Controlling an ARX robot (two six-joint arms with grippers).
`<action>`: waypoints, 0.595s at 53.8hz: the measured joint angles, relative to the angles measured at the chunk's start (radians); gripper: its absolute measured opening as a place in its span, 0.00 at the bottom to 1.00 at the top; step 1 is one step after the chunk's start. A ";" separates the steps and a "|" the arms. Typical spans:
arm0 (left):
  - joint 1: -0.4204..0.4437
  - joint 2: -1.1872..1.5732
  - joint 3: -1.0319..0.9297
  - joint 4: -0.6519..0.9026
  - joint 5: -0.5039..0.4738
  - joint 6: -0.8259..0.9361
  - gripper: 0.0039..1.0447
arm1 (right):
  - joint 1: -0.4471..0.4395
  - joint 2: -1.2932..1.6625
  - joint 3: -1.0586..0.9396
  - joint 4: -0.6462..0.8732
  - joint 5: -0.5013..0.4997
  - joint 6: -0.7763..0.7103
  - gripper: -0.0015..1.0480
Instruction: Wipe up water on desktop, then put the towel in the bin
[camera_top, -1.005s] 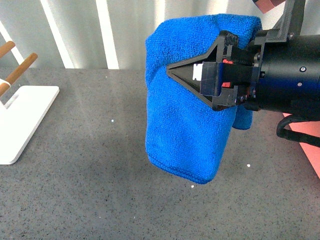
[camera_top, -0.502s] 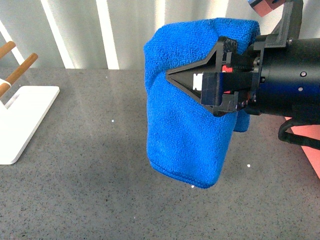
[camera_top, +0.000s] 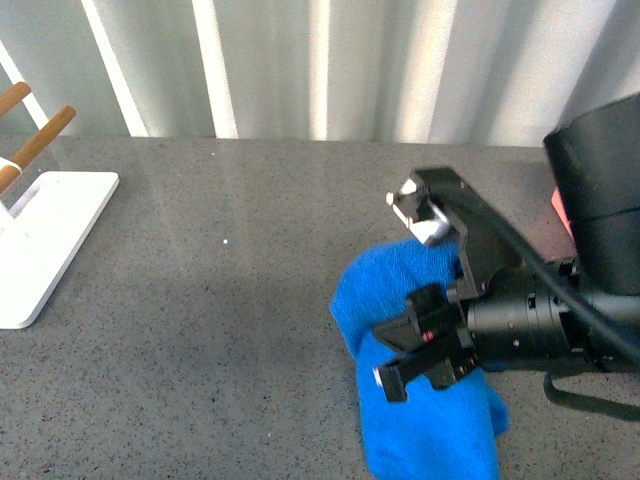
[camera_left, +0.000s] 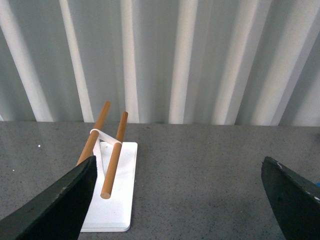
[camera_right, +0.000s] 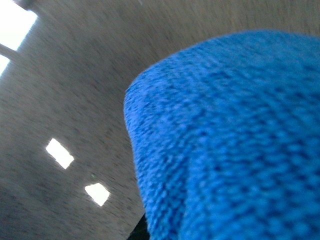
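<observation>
The blue towel (camera_top: 425, 420) hangs bunched in my right gripper (camera_top: 408, 362), which is shut on it low over the dark grey desktop (camera_top: 200, 350), right of centre and near the front edge. Its lower end runs out of the front view. In the blurred right wrist view the towel (camera_right: 235, 140) fills most of the picture and hides the fingers, with speckled desktop (camera_right: 65, 90) beside it. A pink sliver of the bin (camera_top: 559, 207) shows at the far right behind the arm. My left gripper (camera_left: 177, 200) is open over bare desktop (camera_left: 200, 165), holding nothing.
A white flat-based rack (camera_top: 45, 240) with wooden rods stands at the left of the desktop, and it also shows in the left wrist view as the rack (camera_left: 117, 200) beside one finger. A ribbed pale wall (camera_top: 320, 70) closes off the back.
My right gripper has come down from high in front of the wall to just over the desktop, carrying the towel with it. The rack has not moved.
</observation>
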 joint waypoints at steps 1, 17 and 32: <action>0.000 0.000 0.000 0.000 0.000 0.002 0.95 | -0.004 0.018 0.005 -0.018 0.018 -0.018 0.04; 0.000 0.000 0.000 0.000 0.000 0.002 0.94 | -0.040 0.122 0.085 -0.138 0.130 -0.174 0.04; 0.000 0.000 0.000 0.000 0.000 0.002 0.94 | -0.065 0.192 0.263 -0.269 0.224 -0.249 0.04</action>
